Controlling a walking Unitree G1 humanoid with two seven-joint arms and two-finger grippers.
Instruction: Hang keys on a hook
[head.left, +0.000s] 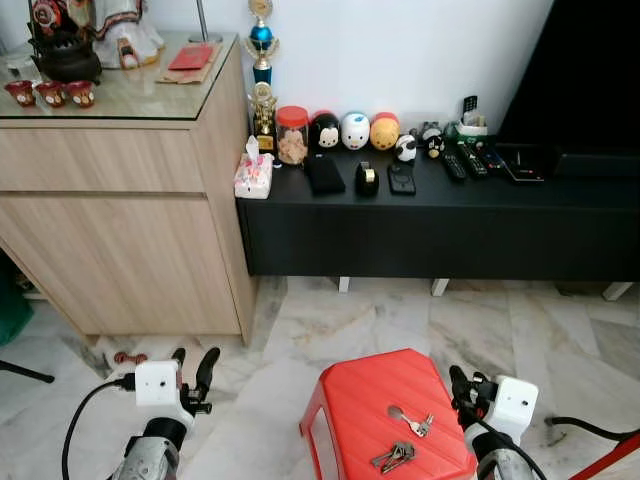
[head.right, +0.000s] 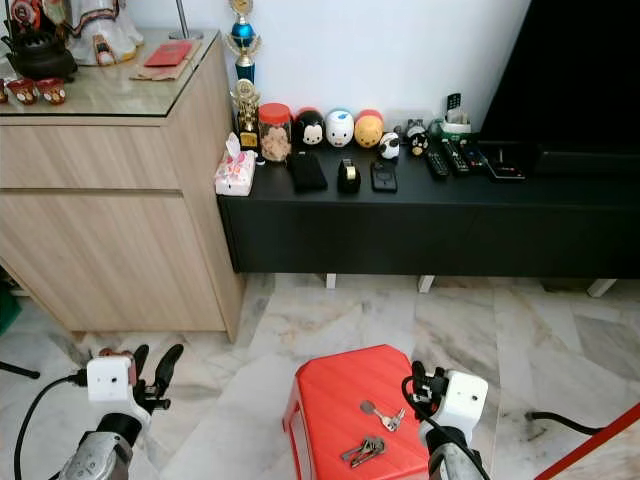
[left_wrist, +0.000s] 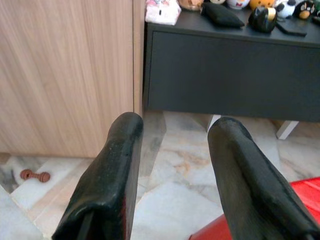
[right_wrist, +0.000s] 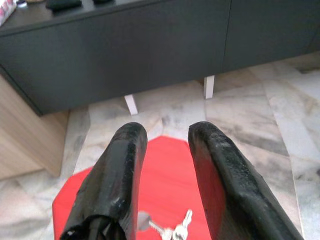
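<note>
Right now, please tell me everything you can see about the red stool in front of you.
The red stool looks like moulded plastic, with a flat top, rounded corners and sides that slope outward going down; an opening shows in its left side. It stands upright on the pale marble floor, in front of the black cabinet. Two sets of keys lie on its top: a silver set and, nearer the robot, a darker bunch. The right gripper, fingers open, hovers at its right edge without touching it.

Red stool (head.left: 365, 398) on marble floor (head.left: 400, 320); two key bunches (head.left: 394, 457) atop.
</note>
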